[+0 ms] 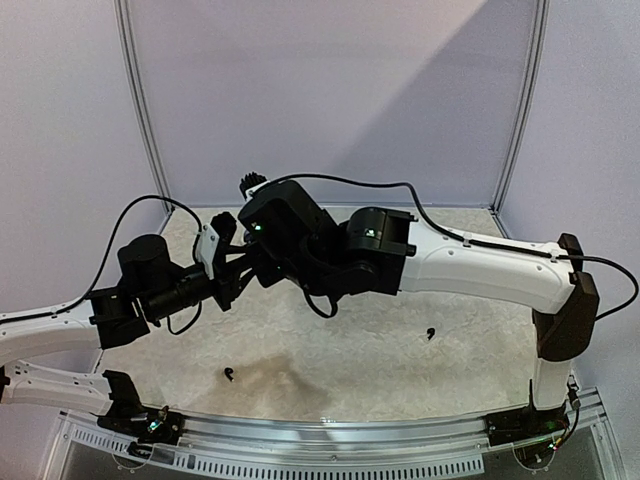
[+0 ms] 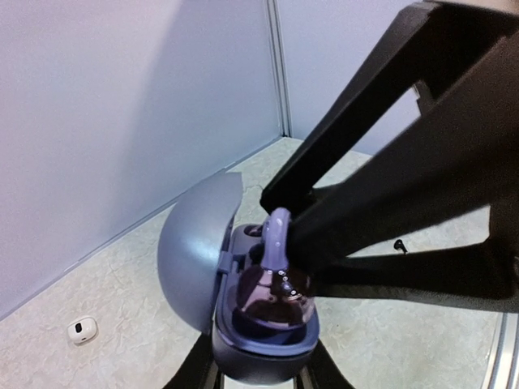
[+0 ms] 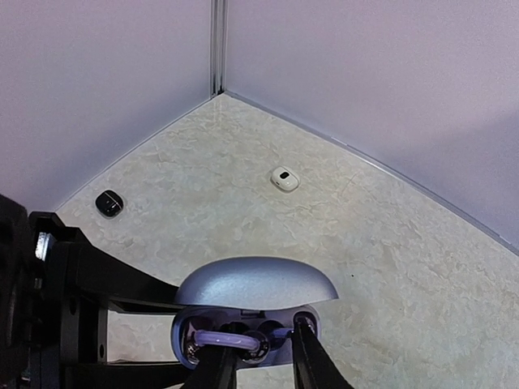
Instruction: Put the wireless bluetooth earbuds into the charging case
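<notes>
The left claw [image 2: 259, 369] is clamped on the base of the charging case [image 2: 263, 336] and holds it above the middle-left of the worktop [image 1: 380, 370]. The case is silvery-grey, and its domed lid [image 2: 195, 259] is hinged fully open.

The right claw [image 3: 263, 348] reaches into the open mouth of the case from the right. Its fingers are opening around a silvery-grey earbud [image 2: 277, 235]. We see this earbud standing with its lower part inside the case's dark interior and its rounded upper end above the rim. We cannot tell whether it is fully seated, or whether the neighbouring well is filled.

We note two closed containers on the far part of the worktop, well apart from each other:
- a white case [image 3: 283, 179]
- a black case [image 3: 109, 203]

Their contents are hidden.

One black earbud [image 1: 229, 375] lies loose on the near-left worktop. A second black earbud [image 1: 431, 333] lies on the near right. Both are well apart from the held case.
</notes>
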### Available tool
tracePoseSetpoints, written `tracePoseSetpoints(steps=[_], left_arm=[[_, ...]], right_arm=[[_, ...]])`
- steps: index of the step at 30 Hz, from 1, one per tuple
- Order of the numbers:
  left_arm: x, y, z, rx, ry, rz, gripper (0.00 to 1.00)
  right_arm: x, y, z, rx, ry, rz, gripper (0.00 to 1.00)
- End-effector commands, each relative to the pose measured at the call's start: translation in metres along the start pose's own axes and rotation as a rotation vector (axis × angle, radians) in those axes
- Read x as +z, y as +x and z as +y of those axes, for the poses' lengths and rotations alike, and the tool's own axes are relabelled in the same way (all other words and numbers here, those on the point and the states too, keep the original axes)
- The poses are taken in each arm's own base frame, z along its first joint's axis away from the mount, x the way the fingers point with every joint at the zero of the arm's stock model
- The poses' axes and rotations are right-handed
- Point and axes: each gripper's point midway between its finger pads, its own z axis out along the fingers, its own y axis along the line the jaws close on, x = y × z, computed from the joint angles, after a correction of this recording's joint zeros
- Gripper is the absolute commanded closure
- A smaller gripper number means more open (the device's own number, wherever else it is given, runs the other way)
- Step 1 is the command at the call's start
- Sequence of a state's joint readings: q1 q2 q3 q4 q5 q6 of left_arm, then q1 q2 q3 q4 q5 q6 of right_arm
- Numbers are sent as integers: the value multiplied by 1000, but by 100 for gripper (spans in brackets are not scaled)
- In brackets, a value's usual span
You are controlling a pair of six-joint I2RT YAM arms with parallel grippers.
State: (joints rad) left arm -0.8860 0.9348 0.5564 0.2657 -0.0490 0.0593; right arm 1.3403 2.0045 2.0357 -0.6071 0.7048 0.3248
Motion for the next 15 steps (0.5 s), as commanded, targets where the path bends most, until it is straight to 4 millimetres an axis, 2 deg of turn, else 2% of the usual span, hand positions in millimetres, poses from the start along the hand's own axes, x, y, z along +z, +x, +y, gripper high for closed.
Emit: tracePoseSetpoints(steps=[1, 15], left_arm=[[-4, -24, -6, -8, 23, -92, 100], [-7, -31, -9, -118, 53, -94, 100]], right_arm=[[10, 29, 2, -113, 8, 99, 75], [19, 50, 3, -241, 6, 192, 68]])
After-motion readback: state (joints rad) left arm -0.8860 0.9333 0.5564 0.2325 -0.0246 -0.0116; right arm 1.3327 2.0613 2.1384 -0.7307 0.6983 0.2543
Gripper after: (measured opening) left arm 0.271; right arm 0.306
